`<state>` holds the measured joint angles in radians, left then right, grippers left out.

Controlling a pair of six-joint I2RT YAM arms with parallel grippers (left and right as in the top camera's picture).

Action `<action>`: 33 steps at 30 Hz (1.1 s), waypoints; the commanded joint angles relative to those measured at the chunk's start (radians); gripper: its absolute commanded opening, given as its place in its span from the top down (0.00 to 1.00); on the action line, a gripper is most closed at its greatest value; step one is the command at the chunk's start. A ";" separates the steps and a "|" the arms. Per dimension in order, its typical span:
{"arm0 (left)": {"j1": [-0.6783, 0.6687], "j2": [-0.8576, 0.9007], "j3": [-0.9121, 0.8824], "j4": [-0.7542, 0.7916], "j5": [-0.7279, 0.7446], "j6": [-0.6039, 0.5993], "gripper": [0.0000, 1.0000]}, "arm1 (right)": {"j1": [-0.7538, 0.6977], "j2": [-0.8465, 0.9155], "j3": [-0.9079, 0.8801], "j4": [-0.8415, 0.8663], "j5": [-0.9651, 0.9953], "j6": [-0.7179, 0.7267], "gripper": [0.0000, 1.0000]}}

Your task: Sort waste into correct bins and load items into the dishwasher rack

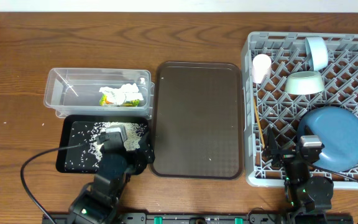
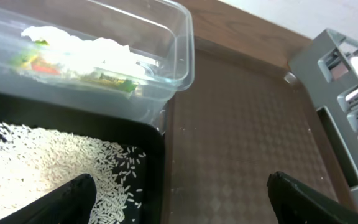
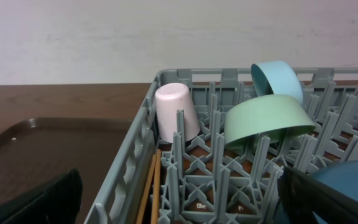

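Observation:
The crumpled napkin [image 1: 127, 92] and yellow-green wrapper [image 1: 109, 99] lie in the clear tub [image 1: 73, 84]. Rice grains [image 1: 91, 135] cover the black tray [image 1: 67, 163]. In the grey rack [image 1: 257, 177] sit a cup [image 1: 261, 67], a light-blue bowl [image 1: 317, 52], a green bowl [image 1: 304, 82], a dark-blue plate [image 1: 334, 138] and chopsticks [image 1: 259, 124]. My left gripper [image 1: 143, 152] [image 2: 179, 186] is open, straddling the black tray's right rim. My right gripper [image 1: 288, 152] [image 3: 179, 186] is open over the rack's near left wall, beside the chopsticks [image 3: 153, 186]. Neither holds anything.
A large brown serving tray [image 1: 197, 118] lies between the black tray and the rack, nearly bare. Cables trail from both arms along the table's front edge. Bare wooden table stretches to the left of the tub.

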<state>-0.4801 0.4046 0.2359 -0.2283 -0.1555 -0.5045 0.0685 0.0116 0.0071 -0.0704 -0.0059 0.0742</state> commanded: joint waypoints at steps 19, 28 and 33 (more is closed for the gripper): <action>0.180 -0.330 -0.176 0.032 0.060 0.092 0.09 | 0.008 -0.007 -0.002 -0.004 0.006 -0.012 0.01; 0.346 -0.403 -0.178 0.031 0.124 0.284 0.09 | 0.008 -0.007 -0.002 -0.004 0.006 -0.012 0.01; 0.399 -0.403 -0.178 0.033 0.217 0.484 0.09 | 0.008 -0.007 -0.002 -0.004 0.006 -0.012 0.01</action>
<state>-0.0998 0.0101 0.0883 -0.1932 -0.0177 -0.1905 0.0685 0.0113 0.0071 -0.0704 -0.0059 0.0742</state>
